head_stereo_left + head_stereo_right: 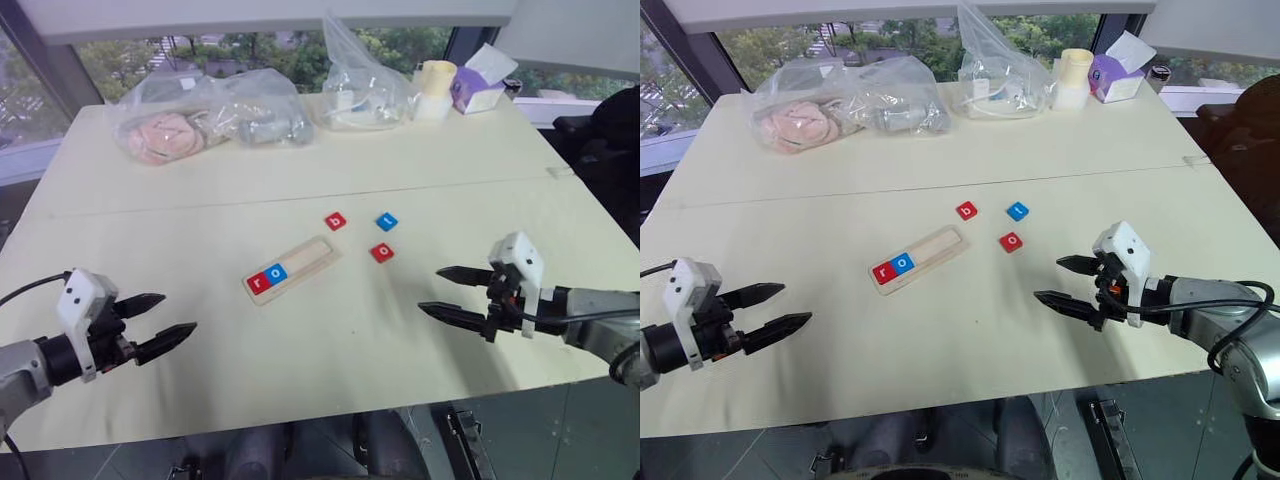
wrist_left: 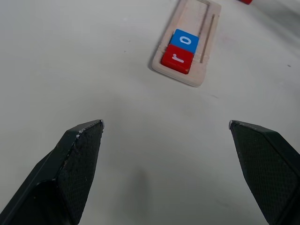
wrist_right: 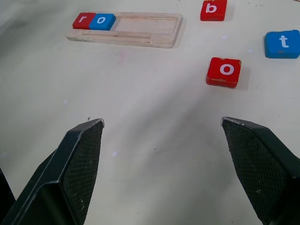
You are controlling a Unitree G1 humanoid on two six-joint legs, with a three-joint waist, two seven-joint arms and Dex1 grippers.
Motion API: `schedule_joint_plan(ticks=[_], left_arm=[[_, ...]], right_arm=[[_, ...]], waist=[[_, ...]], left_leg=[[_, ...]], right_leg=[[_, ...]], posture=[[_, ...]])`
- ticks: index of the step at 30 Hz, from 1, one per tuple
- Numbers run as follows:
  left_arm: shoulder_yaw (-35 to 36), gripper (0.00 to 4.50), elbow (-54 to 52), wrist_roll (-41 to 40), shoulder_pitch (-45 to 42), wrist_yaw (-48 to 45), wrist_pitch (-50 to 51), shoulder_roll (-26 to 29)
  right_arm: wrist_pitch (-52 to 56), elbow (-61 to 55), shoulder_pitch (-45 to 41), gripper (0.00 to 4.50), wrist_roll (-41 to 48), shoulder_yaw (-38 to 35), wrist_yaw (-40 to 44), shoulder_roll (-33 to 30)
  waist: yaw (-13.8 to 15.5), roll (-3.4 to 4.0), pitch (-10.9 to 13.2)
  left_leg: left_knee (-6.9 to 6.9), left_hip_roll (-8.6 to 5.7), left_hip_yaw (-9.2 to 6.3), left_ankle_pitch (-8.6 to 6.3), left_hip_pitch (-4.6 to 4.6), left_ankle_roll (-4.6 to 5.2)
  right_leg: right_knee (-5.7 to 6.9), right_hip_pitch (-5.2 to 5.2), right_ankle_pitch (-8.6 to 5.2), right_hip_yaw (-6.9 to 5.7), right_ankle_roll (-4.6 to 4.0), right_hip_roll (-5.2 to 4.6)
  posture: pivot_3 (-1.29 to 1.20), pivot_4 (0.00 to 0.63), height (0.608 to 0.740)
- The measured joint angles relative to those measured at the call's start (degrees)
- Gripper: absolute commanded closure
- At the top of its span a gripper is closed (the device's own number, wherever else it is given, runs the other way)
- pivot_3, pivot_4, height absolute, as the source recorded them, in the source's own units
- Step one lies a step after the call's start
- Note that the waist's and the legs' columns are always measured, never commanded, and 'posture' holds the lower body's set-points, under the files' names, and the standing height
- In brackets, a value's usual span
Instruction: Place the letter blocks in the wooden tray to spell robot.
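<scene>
The wooden tray (image 1: 291,269) lies at the table's middle with a red r block (image 1: 260,281) and a blue o block (image 1: 277,272) in its left end. Beyond its right end lie a red b block (image 1: 336,221), a blue t block (image 1: 387,221) and a red o block (image 1: 381,252) loose on the table. My left gripper (image 1: 168,320) hovers open near the front left edge, empty. My right gripper (image 1: 437,292) hovers open at the front right, nearest the red o block, empty.
Clear plastic bags (image 1: 210,115) with items lie along the far edge, beside another bag (image 1: 362,85), a pale cup (image 1: 434,88) and a purple tissue box (image 1: 480,85). The table's front edge (image 1: 300,410) runs just below both grippers.
</scene>
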Motion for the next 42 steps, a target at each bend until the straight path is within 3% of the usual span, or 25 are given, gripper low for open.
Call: schedule_joint_plan(ticks=[34,42], left_arm=[[-1.81,0.00,-0.01,1.74,-1.40,2.30,-1.55,-2.84],[-10.84,0.00,0.33,6.61,-11.85,3.40,-4.11,-1.77]], right_arm=[[-2.78,1.53,-1.73,0.38,-3.86,3.00,-1.65,2.19],[-0.76,1.08,-4.27,0.38,-2.25,4.19,-1.61,2.51]], waist=[[-0.01,-0.04,0.01],[0.20,-0.05,0.01]], left_leg=[[0.46,0.31,0.14,-0.03,0.19,0.02],[0.68,0.30,0.13,-0.03,0.18,0.02]], right_leg=[[0.53,0.01,0.01,0.03,0.00,0.29],[0.63,0.09,0.04,0.04,0.01,0.31]], posture=[[0.00,0.150,0.740],[0.00,0.150,0.740]])
